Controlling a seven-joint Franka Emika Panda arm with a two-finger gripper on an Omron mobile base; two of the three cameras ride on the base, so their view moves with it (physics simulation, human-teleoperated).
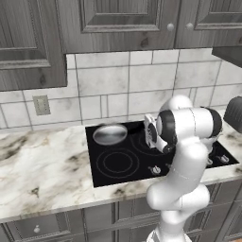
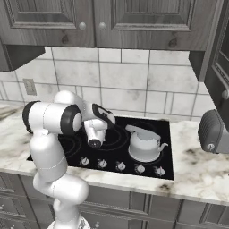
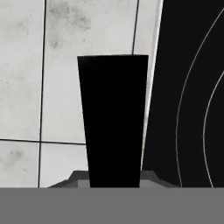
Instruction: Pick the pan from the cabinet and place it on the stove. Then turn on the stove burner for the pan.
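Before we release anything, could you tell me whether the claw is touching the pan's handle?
Touching. In the hand view the pan's black handle runs out from between the finger tips of the claw, filling the space between them with no gap.

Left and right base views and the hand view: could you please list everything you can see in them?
round silver steel pan: one, silver with a long black handle, over the stove's back left ring
flat black glass stove: one, set into the counter
small silver knobs: five, along the stove's front
silver-white kettle: one, on the stove's right side
dark grey toaster: one, right of the stove
wood-grain wall cabinets: dark grey, overhead
wall outlet: one, pale, on the tiles
marble counter: white, brown-veined
gripper: one, shut on the handle
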